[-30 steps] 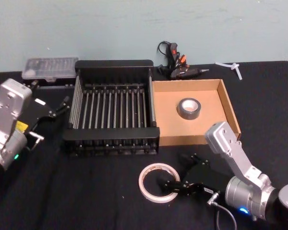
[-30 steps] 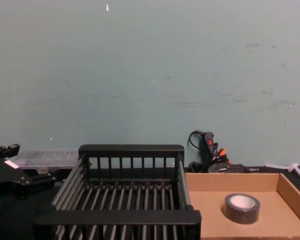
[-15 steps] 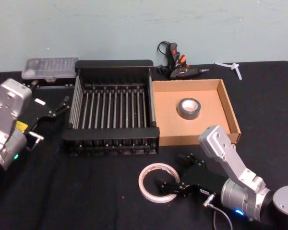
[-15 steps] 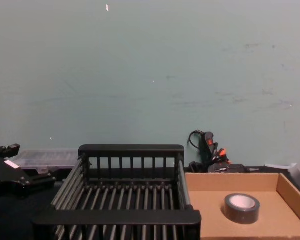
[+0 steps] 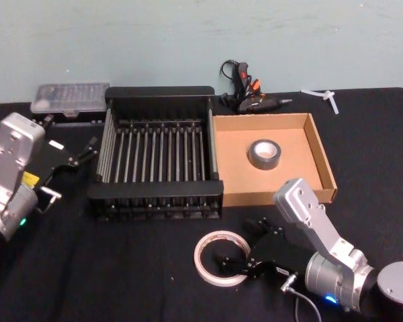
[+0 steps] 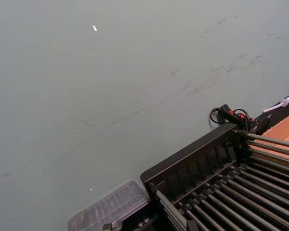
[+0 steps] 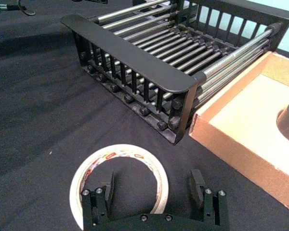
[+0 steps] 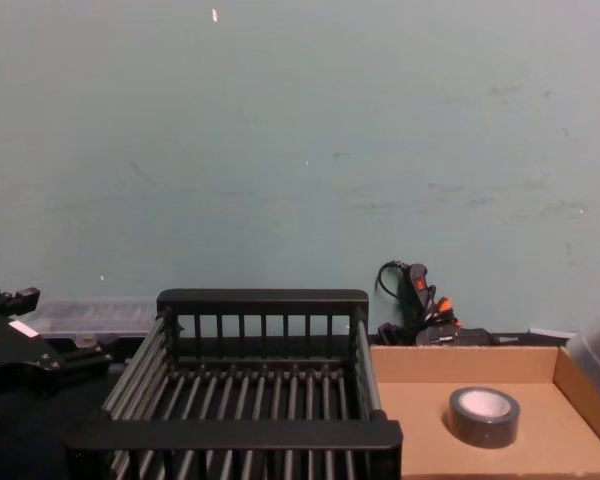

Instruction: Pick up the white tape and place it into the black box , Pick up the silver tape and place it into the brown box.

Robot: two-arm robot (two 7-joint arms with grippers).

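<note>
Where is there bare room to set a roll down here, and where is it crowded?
Free: the black box, whole floor bare; the brown box around the silver tape; black cloth ahead of the crate, left of the white tape. Crowded: the right pincer open astride that roll; left pincer beside the crate; clutter behind the boxes.

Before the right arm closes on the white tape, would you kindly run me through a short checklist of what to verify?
1. Right gripper open: ok.
2. One finger inside the white tape ring, the other outside: ok in the right wrist view.
3. White tape flat on the table, near the black box: ok.
4. Black box holds nothing: ok.
5. Silver tape in the brown box: ok.
6. Left gripper parked left of the black box, out of the way: ok.
</note>
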